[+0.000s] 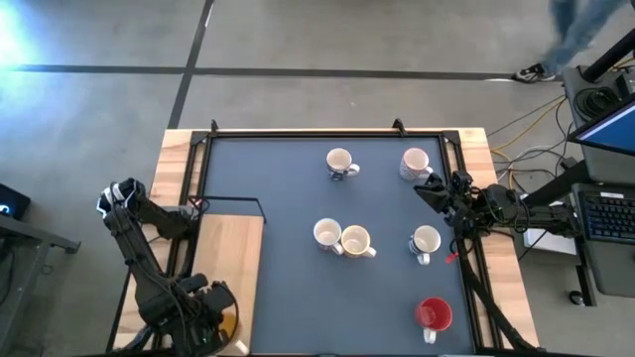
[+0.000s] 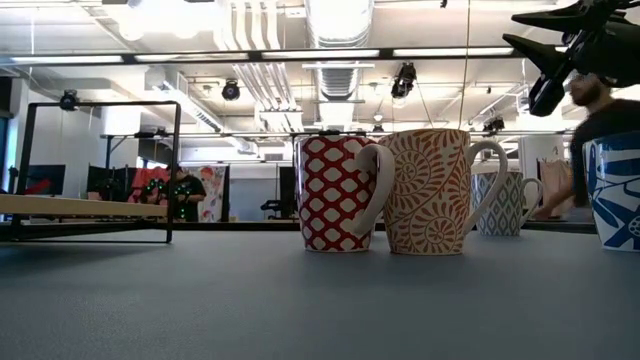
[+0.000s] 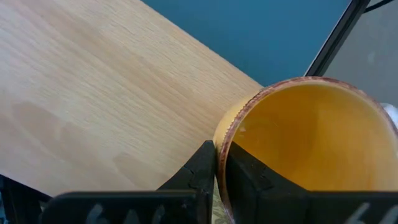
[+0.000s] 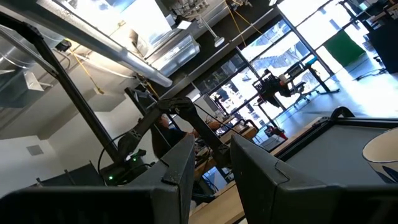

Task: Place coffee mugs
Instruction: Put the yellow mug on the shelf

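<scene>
Left wrist view shows the left gripper (image 3: 216,171) pinching the rim of an orange mug (image 3: 305,143) over the wooden board (image 1: 223,260), at seven o'clock on the worktop (image 1: 288,188), presumably to carry it. Six other mugs stand on the dark mat. The right gripper (image 1: 433,192), empty and parted, waits at three o'clock.

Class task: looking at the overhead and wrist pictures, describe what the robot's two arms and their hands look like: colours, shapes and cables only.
Both arms are dark, nearly black, built of jointed segments. The left arm carries black cable loops and a pale patch at its upper joint. The right arm shows bundled dark cabling and a small red detail. The left hand and the right hand each have two flat, angular black fingers.
</scene>
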`<state>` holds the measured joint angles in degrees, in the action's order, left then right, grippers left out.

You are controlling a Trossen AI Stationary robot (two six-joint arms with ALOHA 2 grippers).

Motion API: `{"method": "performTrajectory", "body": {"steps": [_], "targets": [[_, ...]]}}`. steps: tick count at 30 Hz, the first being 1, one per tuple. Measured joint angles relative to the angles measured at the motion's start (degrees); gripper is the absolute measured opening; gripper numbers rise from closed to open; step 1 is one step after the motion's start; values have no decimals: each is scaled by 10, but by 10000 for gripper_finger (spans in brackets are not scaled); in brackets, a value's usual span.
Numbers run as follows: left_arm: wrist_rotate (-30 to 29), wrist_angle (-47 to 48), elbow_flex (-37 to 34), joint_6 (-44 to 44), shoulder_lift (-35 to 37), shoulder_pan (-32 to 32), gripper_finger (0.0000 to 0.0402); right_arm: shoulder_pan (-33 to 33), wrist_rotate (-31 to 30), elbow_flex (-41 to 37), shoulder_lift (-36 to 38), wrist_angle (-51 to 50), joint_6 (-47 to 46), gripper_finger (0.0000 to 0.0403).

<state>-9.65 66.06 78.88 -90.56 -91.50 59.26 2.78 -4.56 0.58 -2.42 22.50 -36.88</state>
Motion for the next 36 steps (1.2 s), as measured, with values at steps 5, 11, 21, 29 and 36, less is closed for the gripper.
{"method": "performTrajectory", "body": {"steps": [5,11,21,29,36], "targets": [[-2,-4,-3,0,0,4,26,0,0,0,0,0,0,93],[-1,-16,-3,-6,-2,4,26,0,0,0,0,0,0,93],[8,-22,-3,-22,-2,4,27,0,0,0,0,0,0,93],[9,-29,-2,-45,-2,6,34,0,0,0,0,0,0,93],[23,-30,-2,-45,-2,8,59,0,0,0,0,0,0,93]]}}
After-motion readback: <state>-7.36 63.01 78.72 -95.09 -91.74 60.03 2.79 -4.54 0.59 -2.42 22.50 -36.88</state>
